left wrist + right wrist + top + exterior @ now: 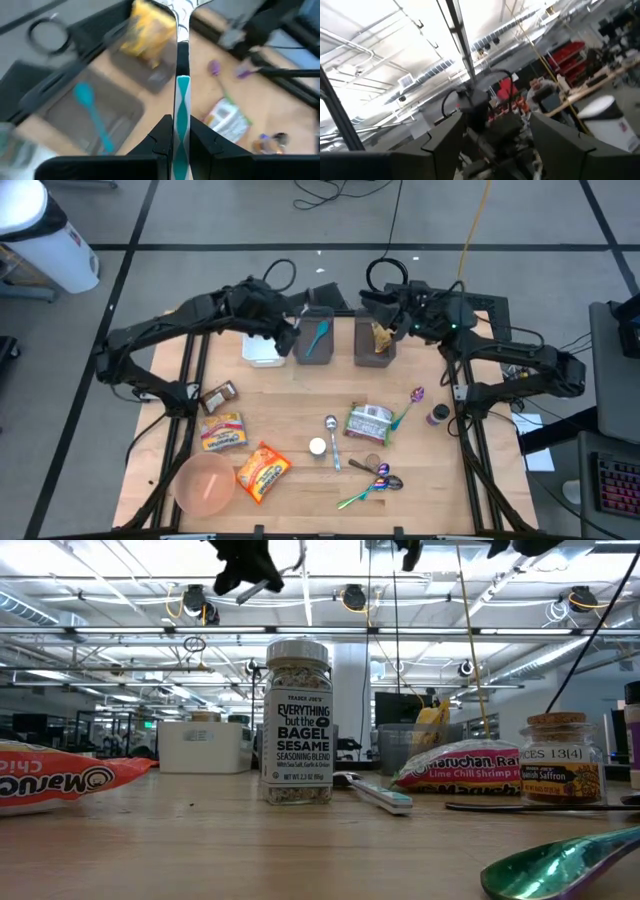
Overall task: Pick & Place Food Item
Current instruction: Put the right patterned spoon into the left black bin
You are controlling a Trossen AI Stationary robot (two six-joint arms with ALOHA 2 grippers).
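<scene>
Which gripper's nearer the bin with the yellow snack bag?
Right. The right gripper hangs open high above the right grey bin holding the yellow bag. The left gripper, shut on a utensil, sits by the other bin.

High cam: straight down, whole table (300, 405). Low cam: table level, near edge, facing room. Left wrist: close, down onto bins (95, 107), shared w/ high. Right wrist: tilted up at ceiling.
</scene>
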